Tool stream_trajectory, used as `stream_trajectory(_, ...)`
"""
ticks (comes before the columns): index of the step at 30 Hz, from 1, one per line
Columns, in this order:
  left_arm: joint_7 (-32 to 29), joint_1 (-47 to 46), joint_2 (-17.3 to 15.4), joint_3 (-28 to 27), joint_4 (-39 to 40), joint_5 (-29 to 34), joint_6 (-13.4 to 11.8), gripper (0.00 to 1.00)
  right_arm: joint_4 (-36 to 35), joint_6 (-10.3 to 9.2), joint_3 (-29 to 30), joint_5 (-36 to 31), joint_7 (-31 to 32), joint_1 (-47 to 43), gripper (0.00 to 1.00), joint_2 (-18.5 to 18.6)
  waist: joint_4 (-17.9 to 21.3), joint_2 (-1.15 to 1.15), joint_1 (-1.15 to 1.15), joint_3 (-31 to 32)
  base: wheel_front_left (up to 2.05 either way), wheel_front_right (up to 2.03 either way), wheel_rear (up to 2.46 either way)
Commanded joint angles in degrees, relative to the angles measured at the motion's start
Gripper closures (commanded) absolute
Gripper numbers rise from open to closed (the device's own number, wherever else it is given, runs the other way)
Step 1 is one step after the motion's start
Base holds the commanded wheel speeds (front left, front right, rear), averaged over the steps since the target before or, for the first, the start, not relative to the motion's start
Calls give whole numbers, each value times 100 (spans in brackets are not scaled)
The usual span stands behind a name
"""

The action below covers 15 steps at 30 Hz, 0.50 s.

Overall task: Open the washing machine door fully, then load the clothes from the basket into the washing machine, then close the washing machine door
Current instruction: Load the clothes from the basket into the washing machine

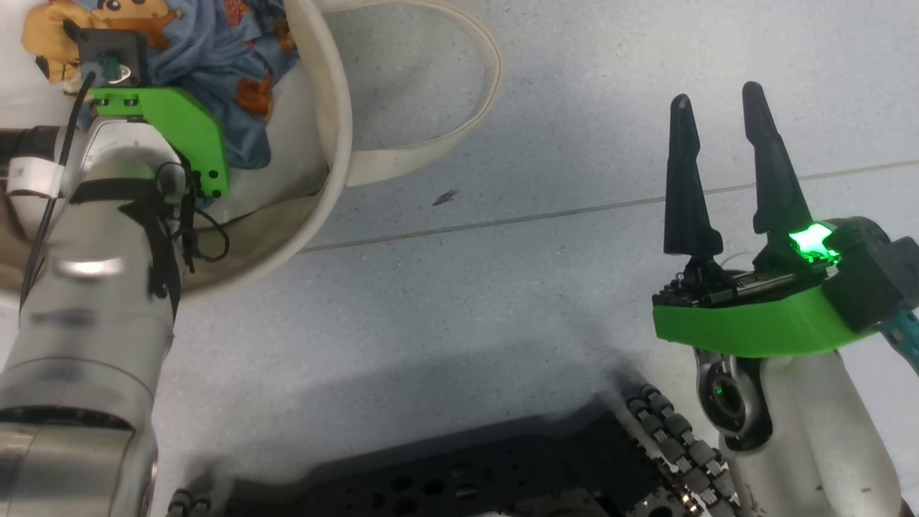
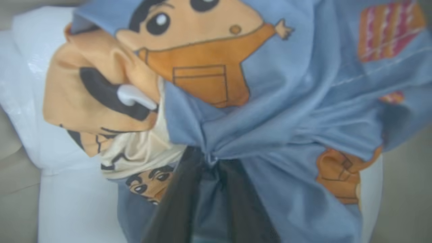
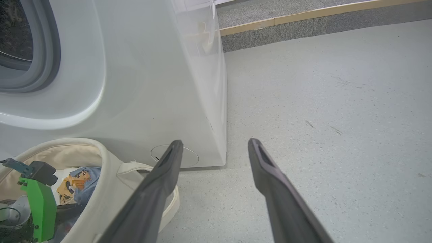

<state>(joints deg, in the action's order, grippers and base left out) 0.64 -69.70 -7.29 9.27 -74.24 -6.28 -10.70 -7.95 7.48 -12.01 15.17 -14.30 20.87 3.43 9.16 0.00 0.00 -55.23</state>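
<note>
Head view: the left arm (image 1: 86, 301) reaches down into the round cream-white canvas basket (image 1: 339, 136), where the light-blue cartoon-printed garment (image 1: 215, 50) lies. The right pincer (image 1: 716, 95) hovers released over the grey floor (image 1: 502, 301).
Left wrist view: the left pincer (image 2: 211, 162) clenches a bunched fold of the garment above a white bundle (image 2: 67, 202).
Right wrist view: the white front-loading washing machine (image 3: 152, 84) stands just behind the basket.
</note>
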Motion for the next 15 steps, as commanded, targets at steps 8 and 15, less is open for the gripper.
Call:
stream_trajectory(8,1059,392,-46,-132,34,-234,83,100,-129,1,-104,-20,-70,-129,0,-52,-170,0,0,521,0,0,0)
stream_trajectory(15,1427,985,-89,-265,494,-396,158,100,-104,1,-202,13,-70,-154,0,-47,-308,0,0,1294,0,0,0)
